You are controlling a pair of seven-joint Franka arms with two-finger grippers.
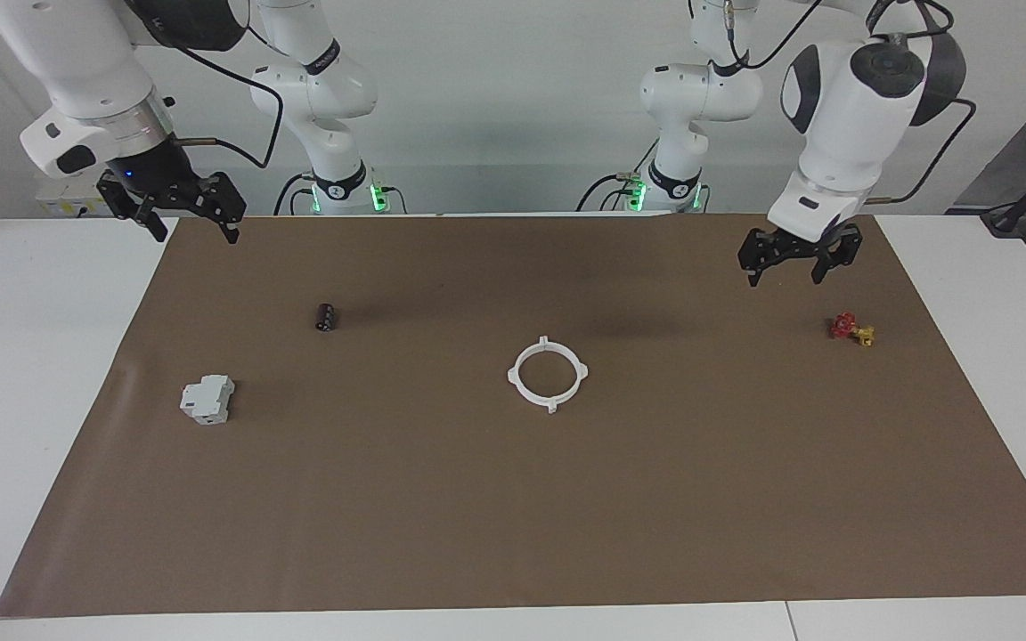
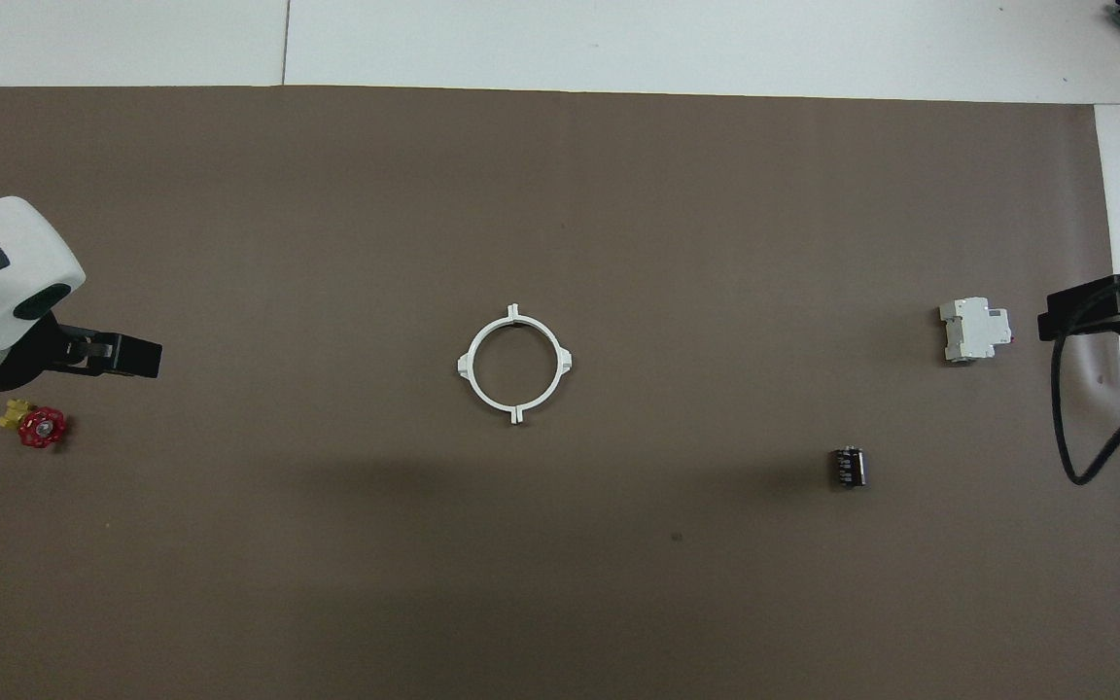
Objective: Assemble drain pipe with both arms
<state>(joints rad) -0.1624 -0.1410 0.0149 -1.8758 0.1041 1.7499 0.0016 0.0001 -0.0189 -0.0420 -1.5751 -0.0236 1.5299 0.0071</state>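
The drain pipe (image 1: pixel 552 405) (image 2: pixel 515 412) lies flat in the middle of the brown mat as one closed white ring with four outward tabs, and nothing touches it. My left gripper (image 1: pixel 784 274) (image 2: pixel 137 356) hangs open and empty in the air over the mat at the left arm's end of the table, well away from the ring. My right gripper (image 1: pixel 195 233) (image 2: pixel 1056 321) waits raised over the mat's edge at the right arm's end, also open and empty.
A small red-and-yellow piece (image 1: pixel 851 328) (image 2: pixel 35 425) lies on the mat (image 1: pixel 513 516) close below the left gripper. A grey-white blocky box (image 1: pixel 207 399) (image 2: pixel 974 331) and a small black cylinder (image 1: pixel 326 317) (image 2: pixel 849 467) lie toward the right arm's end.
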